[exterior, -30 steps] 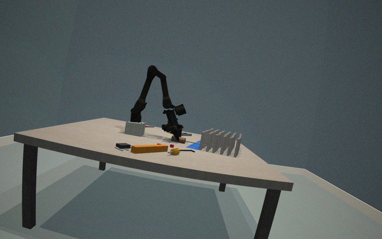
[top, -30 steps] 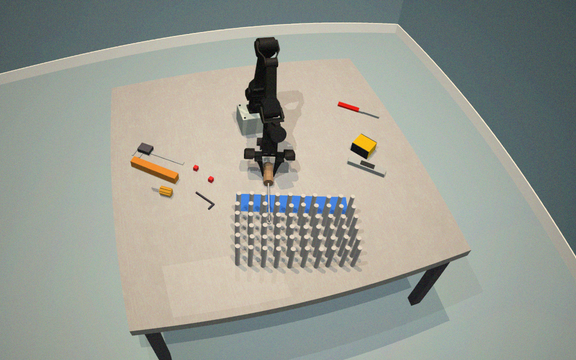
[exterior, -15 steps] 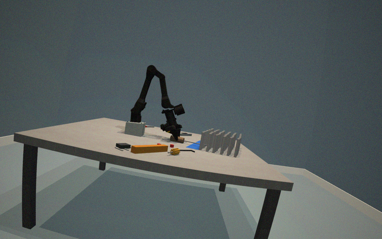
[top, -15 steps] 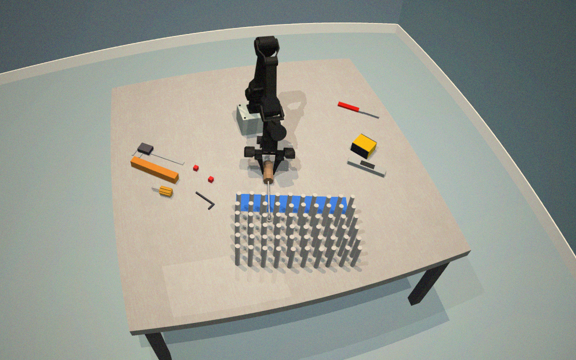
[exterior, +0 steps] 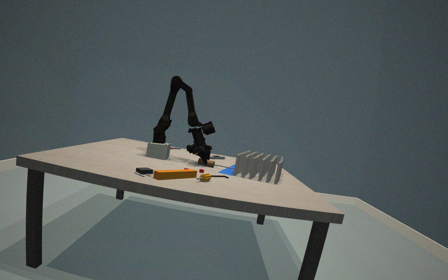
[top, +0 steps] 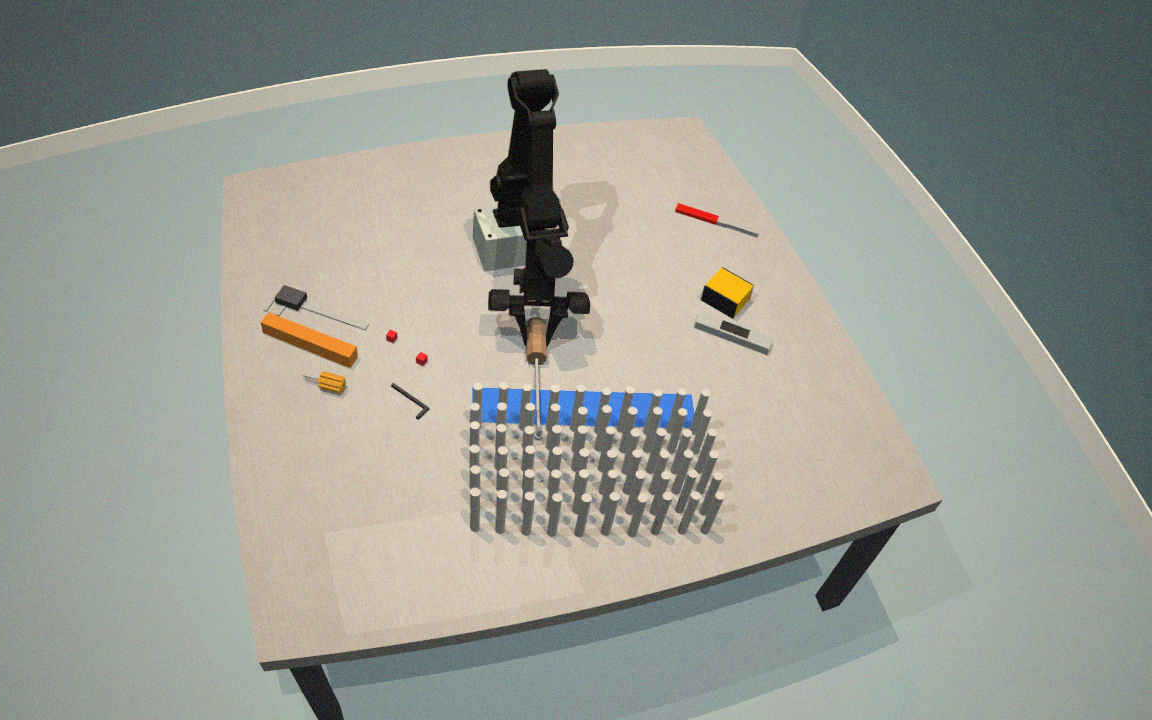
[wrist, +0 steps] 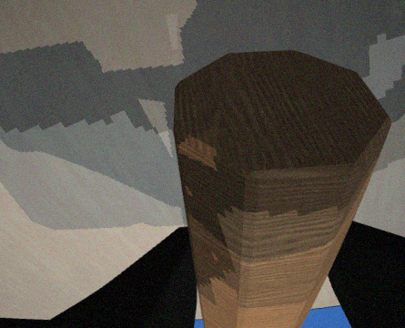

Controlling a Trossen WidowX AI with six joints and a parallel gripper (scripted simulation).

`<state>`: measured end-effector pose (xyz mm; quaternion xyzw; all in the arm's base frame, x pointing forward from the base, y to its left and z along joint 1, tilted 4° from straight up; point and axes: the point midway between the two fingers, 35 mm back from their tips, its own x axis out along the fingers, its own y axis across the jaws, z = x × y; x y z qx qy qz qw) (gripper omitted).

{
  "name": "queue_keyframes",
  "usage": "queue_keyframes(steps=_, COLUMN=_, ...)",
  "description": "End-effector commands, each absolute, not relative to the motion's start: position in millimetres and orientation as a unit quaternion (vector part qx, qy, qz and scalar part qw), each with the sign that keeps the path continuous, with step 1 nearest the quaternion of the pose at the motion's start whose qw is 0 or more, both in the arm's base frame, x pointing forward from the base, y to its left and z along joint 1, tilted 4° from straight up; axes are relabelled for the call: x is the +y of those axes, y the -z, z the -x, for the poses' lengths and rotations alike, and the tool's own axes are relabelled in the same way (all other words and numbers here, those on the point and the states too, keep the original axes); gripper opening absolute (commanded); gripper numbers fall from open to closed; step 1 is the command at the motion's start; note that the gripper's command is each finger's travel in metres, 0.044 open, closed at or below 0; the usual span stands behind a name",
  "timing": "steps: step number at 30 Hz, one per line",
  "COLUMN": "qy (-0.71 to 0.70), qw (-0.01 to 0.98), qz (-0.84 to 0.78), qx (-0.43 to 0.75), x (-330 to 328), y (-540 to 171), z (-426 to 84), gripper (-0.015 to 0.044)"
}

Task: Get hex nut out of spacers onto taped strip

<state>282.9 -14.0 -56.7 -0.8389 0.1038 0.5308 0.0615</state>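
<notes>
My gripper is shut on the wooden handle of a hook tool, low over the table just behind the blue taped strip. The tool's thin metal rod runs across the strip and into the near rows of the standing grey spacers, left of their middle. All spacers stand upright. The hex nut is hidden among the spacers. In the wrist view the handle fills most of the picture.
Left of the arm lie an orange bar, a black block with a wire, a small orange-handled tool, an Allen key and two red cubes. To the right lie a red-handled screwdriver, a yellow-black box and a grey bar.
</notes>
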Motion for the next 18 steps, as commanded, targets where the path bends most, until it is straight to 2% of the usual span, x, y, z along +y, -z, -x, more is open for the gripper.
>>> queue_keyframes(steps=1, qy=-0.53, qw=0.062, qz=0.839, qx=0.106, x=-14, y=56, z=-278, gripper=0.0)
queue_keyframes(steps=18, qy=-0.531, qw=0.062, qz=0.839, qx=0.106, x=-11, y=55, z=-268, gripper=0.0)
